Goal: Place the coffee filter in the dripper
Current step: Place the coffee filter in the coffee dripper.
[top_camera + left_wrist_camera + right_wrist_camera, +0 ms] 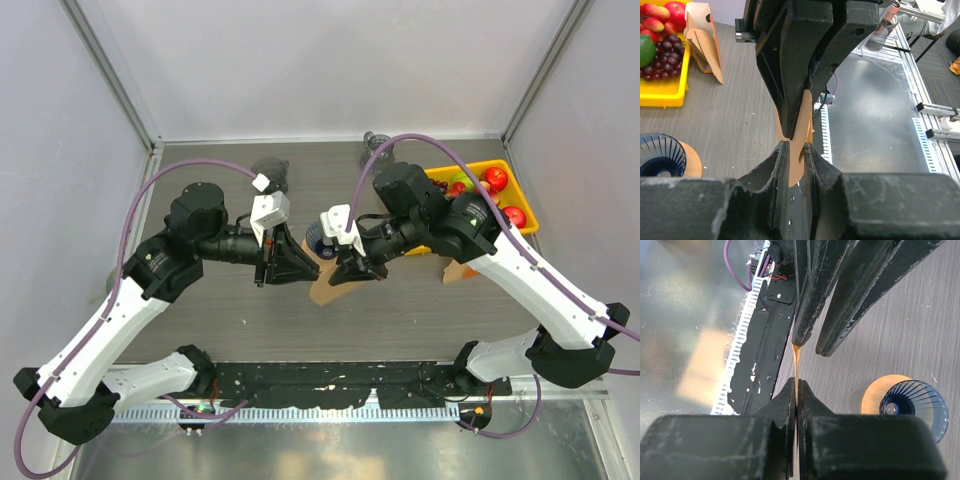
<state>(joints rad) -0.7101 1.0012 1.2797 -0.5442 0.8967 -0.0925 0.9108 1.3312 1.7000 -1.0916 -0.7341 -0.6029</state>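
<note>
A brown paper coffee filter (328,288) hangs folded flat above the table between both grippers. My right gripper (796,382) is shut on its edge; the filter (795,360) runs up from those jaws, seen edge-on. My left gripper (796,145) faces it from the other side with its fingers a little apart around the filter (799,125); the paper touches only one finger. The dripper (320,238), dark blue and ribbed on a round wooden base, stands just behind the grippers. It also shows in the left wrist view (660,155) and the right wrist view (912,402).
A yellow tray (497,165) of fruit stands at the back right, also in the left wrist view (662,95). A brown paper filter holder (455,270) stands in front of it, also in the left wrist view (702,40). A metal rail (320,385) runs along the near edge.
</note>
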